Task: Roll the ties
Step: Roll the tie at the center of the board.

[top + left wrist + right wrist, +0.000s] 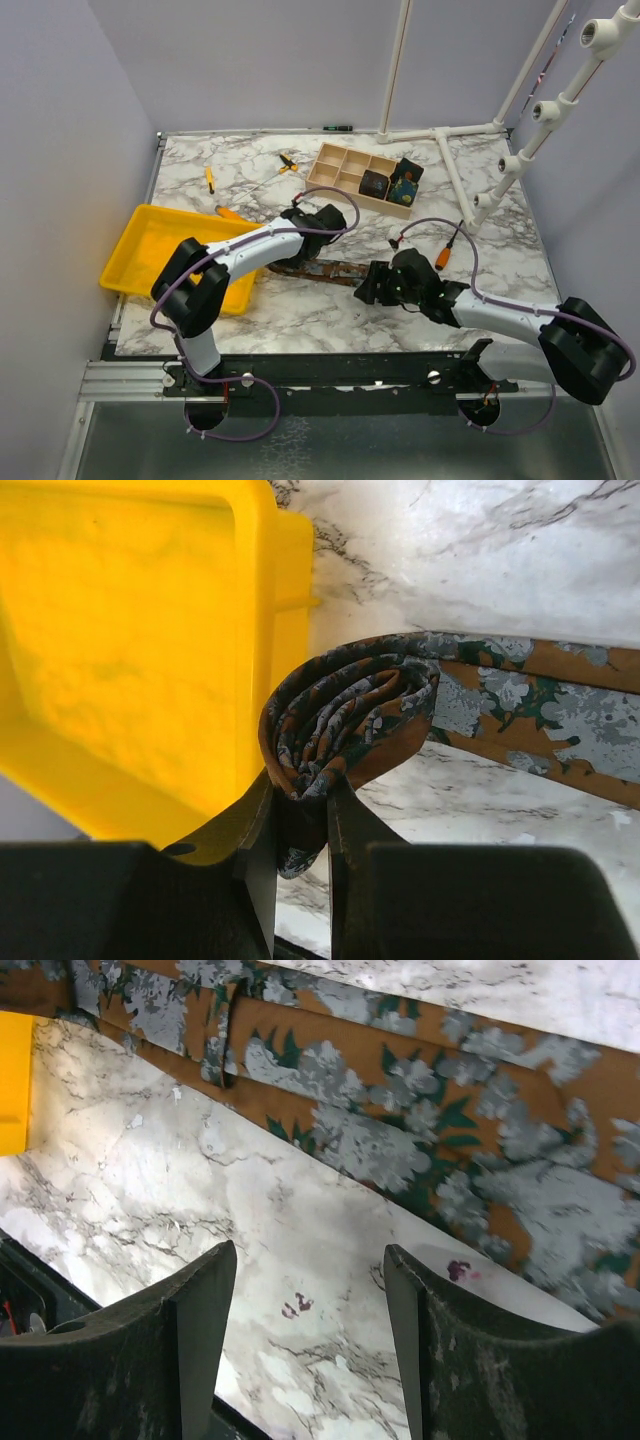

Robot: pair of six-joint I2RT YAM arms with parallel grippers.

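Observation:
A rust-brown tie with grey and green mottling lies as a strip on the marble table between the two grippers. My left gripper is shut on its rolled end; the left wrist view shows the coil pinched between the fingers, with the rest of the strip running off to the right. My right gripper is open and empty, hovering over bare marble just beside the wide part of the tie. Three dark rolled ties sit in the wooden divided box.
A yellow tray sits at the left, close beside the roll. Orange-handled screwdrivers lie at the back left, back centre and right. A white pipe frame stands at the back right.

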